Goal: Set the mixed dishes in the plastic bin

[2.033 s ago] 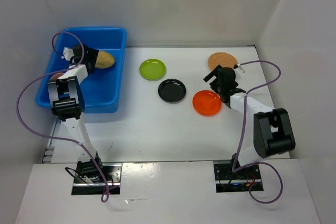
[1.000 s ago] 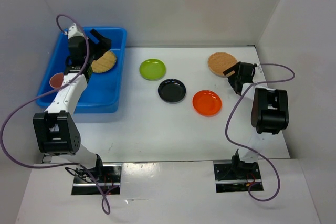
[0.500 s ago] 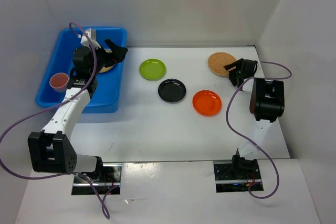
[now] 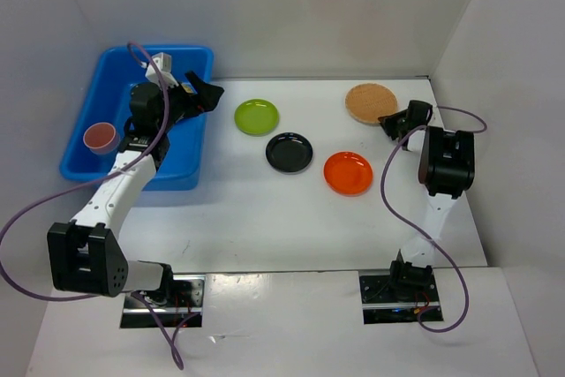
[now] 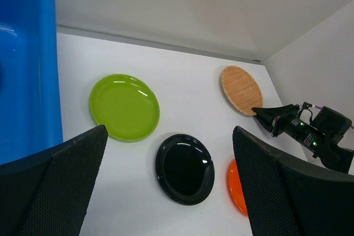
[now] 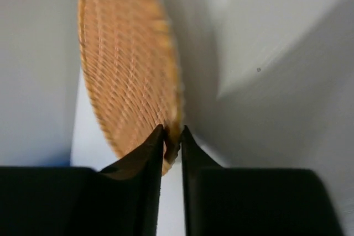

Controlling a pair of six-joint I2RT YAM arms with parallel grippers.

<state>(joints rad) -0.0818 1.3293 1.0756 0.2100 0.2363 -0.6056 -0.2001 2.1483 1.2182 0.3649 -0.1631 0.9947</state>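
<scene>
Where the right arm stretches to the far right corner of the table (image 4: 265, 227), the right gripper (image 6: 171, 136) is clenched on the near rim of the woven plate (image 6: 127, 81). Its two dark fingers (image 6: 145, 156) almost meet, with only the thin woven edge nipped between their tips; whether the plate has left the surface I cannot tell. Over on the left, the left gripper (image 4: 201, 90) hangs above the right-hand rim of the blue bin (image 4: 84, 169) with its jaws spread wide, the mesh-faced pads (image 5: 61, 186) well apart and nothing between them or touching them. Inside the bin a pink cup (image 4: 99, 136) stands upright near the left wall, and the left arm crosses over the middle of the tub and hides whatever lies beneath it. Out on the white table, between the bin and the woven plate, sit three more dishes, all flat and apart from one another: a green plate (image 4: 256, 116) nearest the bin, a black plate (image 4: 290, 152) just beside it toward the arms, and an orange plate (image 4: 347, 172) further right, near the right arm
</scene>
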